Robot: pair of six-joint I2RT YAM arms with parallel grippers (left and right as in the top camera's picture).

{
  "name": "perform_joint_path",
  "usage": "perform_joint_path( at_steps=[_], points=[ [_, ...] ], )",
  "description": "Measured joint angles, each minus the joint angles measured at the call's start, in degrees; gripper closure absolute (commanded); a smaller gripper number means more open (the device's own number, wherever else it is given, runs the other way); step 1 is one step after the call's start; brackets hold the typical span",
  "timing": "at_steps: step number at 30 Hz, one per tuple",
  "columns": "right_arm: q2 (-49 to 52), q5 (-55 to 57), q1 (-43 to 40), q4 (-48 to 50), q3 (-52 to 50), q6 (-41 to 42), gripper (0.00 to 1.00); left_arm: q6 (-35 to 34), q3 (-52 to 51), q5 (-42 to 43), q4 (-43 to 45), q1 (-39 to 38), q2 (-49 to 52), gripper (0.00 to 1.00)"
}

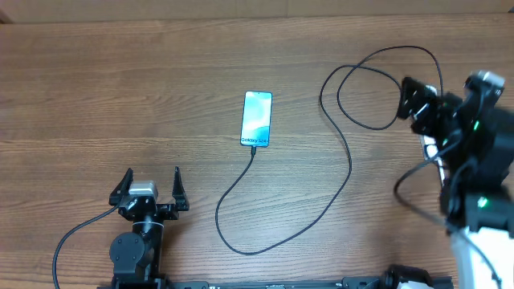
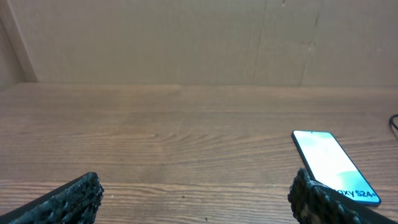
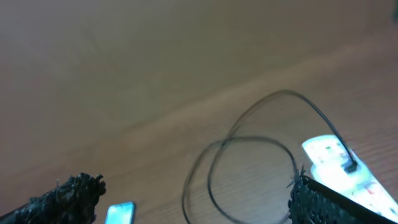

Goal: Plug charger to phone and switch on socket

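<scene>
Left claw (image 1: 152,175) gapes empty by the front edge of the wooden desk (image 1: 80,96). Slim black-edged phone (image 1: 257,118), pale blue screen, lies mid-desk, the thin black charger cable (image 1: 350,168) meeting its near end. Right claw (image 3: 196,186), jaws wide and empty, hangs nearest the white power-strip socket (image 3: 326,152), which sits low to its right, long axis slanting away.

The phone (image 1: 257,119) is lying near the centre of the table (image 1: 96,88). The charger (image 1: 350,167) is running from the phone's near end rightward, looping to the socket (image 3: 326,152) at the table's right side.
</scene>
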Motion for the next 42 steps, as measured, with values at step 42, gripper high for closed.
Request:
perform_joint_path(
  at_steps=[42],
  points=[
    [-48.52,8.22,7.17,10.19,-46.80,-2.99,0.00,-0.02,0.00,0.00,-0.04,0.00,0.00,0.00]
  ],
)
